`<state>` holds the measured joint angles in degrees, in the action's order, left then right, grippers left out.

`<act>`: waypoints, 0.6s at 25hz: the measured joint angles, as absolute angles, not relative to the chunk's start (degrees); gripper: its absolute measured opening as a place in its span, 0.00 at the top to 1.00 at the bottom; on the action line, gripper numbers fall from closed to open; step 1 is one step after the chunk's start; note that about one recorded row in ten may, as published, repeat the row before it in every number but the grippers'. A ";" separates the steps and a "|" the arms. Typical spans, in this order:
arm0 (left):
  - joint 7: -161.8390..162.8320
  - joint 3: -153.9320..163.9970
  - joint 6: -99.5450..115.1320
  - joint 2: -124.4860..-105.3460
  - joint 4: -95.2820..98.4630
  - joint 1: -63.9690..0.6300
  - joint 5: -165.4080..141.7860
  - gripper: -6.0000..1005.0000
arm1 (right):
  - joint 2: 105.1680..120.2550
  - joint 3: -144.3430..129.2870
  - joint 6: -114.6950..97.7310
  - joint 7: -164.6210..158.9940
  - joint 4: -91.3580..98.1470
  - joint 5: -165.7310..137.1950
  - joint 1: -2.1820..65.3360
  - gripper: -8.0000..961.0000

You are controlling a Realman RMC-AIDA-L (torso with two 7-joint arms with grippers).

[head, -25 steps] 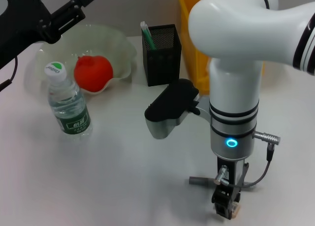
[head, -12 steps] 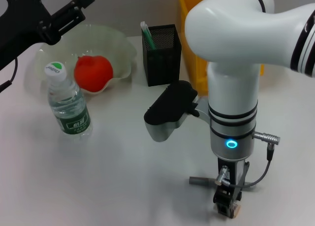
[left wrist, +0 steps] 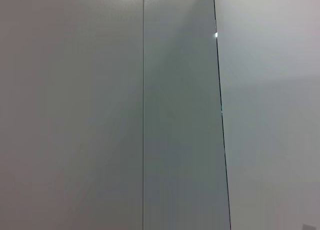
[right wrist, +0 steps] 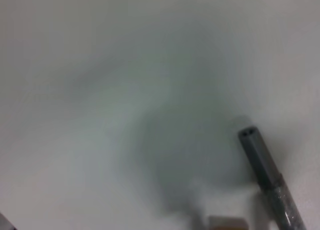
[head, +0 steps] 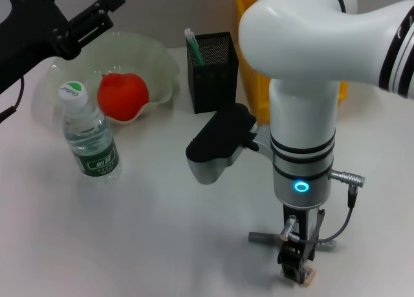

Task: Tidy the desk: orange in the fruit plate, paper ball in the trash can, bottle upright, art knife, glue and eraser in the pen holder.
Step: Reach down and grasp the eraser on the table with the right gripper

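White table (head: 149, 232): one upright bottle (head: 89, 139), one orange (head: 122, 96) in one fruit plate (head: 158, 57), one pen holder (head: 212, 70). Right pincer (head: 296, 272) near edge, grip unclear; left pincer (head: 107, 6) far-left, grip unclear.

A plain grey wall (left wrist: 75, 115) fills the whole left wrist view. A thin vertical seam (left wrist: 143, 109) is seen left of centre. Right of it, a darker grey band (left wrist: 180, 120) runs from one edge of the picture to the other and is bounded by a thin dark line (left wrist: 220, 109) that slants slightly. Beyond that line a paler grey panel (left wrist: 270, 115) is shown. A tiny bright speck (left wrist: 216, 35) sits on the dark line.
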<state>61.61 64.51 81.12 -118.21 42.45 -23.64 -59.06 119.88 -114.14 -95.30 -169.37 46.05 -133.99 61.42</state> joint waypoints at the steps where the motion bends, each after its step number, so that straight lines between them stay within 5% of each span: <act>1: 61.61 64.51 81.12 -118.21 42.45 -23.64 -59.06 0.28 | 119.88 -115.13 -95.31 -169.36 46.05 -133.12 61.84 0.57; 15: 61.59 64.50 81.26 -118.21 42.51 -23.64 -59.06 0.28 | 119.88 -117.57 -94.42 -169.36 44.83 -131.17 62.81 0.57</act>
